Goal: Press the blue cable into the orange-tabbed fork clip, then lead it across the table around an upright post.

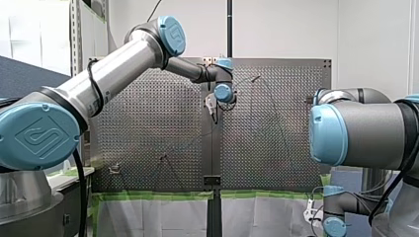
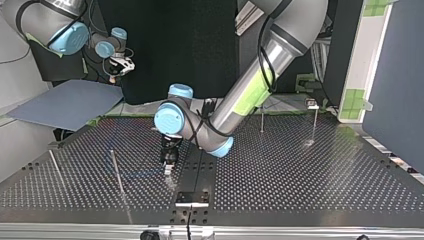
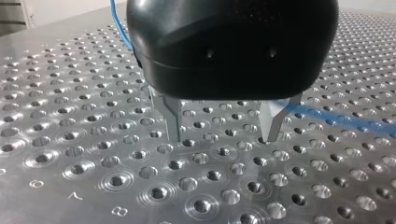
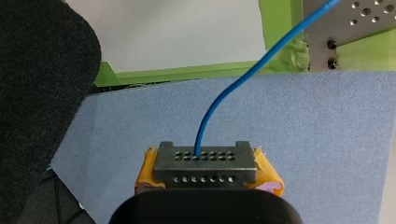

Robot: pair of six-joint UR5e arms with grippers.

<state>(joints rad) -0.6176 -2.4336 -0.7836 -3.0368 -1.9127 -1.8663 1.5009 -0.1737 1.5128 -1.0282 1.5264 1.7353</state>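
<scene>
In the left wrist view my left gripper (image 3: 224, 134) stands open, its metal fingertips just above the perforated table (image 3: 93, 154) with nothing between them. The blue cable (image 3: 336, 119) hangs above the plate just in front of one finger. The top view shows this gripper (image 2: 168, 164) pointing down near the table's middle, a faint blue line of cable (image 2: 135, 175) beside it. My right gripper (image 4: 205, 170) is off the table, its yellow pads shut on a dark grey holed connector block (image 4: 205, 161) from which the blue cable (image 4: 243, 77) rises. I cannot make out the orange-tabbed clip.
Thin upright posts stand on the table in the top view: two at its left (image 2: 117, 172) (image 2: 56, 167), two at the back right (image 2: 262, 120) (image 2: 315, 122). A black bracket (image 2: 191, 197) sits at the near edge. A blue-grey board (image 2: 65, 102) lies under my right gripper.
</scene>
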